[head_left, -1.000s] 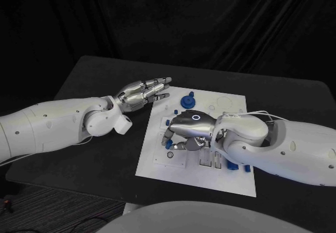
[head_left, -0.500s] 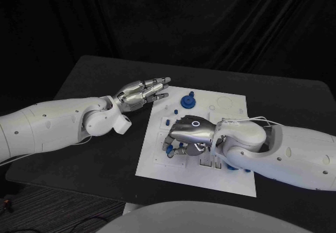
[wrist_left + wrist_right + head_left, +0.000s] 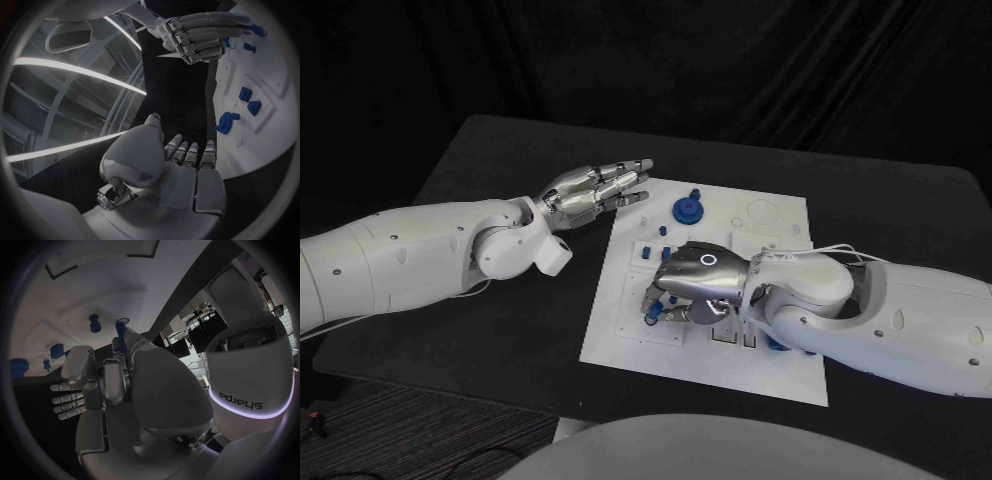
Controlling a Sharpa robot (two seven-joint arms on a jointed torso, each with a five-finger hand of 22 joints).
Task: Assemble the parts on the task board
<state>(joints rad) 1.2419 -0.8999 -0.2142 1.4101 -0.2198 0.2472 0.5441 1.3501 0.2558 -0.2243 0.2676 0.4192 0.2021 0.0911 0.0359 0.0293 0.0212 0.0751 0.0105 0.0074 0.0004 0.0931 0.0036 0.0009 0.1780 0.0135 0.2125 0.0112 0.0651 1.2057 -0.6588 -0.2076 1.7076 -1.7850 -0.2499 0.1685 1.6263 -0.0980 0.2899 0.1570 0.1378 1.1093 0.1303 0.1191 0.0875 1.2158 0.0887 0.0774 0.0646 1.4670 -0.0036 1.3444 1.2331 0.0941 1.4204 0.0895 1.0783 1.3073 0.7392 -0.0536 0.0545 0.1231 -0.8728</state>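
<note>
The white task board (image 3: pixel 782 232) lies in the middle of the black table. My right hand (image 3: pixel 692 284) hovers low over the board's left middle, its fingers curled round a small blue pin (image 3: pixel 651 310). In the right wrist view the blue pin (image 3: pixel 120 331) sticks out past the fingertips of the right hand (image 3: pixel 119 385), close to a small ring (image 3: pixel 123 320) on the board (image 3: pixel 75 290). My left hand (image 3: pixel 596 190) hangs flat and empty at the board's far left corner, fingers straight. The left wrist view shows the left hand (image 3: pixel 187 162) the same way.
A round blue gear-like part (image 3: pixel 687 210) stands near the board's far left, seen too in the left wrist view (image 3: pixel 227 121). Two blue blocks (image 3: pixel 249 100) sit nearer than it. More blue pieces (image 3: pixel 779 345) stand by the near edge under my right forearm. Black table surrounds the board.
My right hand has moved a little toward the board's near edge and sunk lower, taking the blue pin with it. The left hand has stayed still.
</note>
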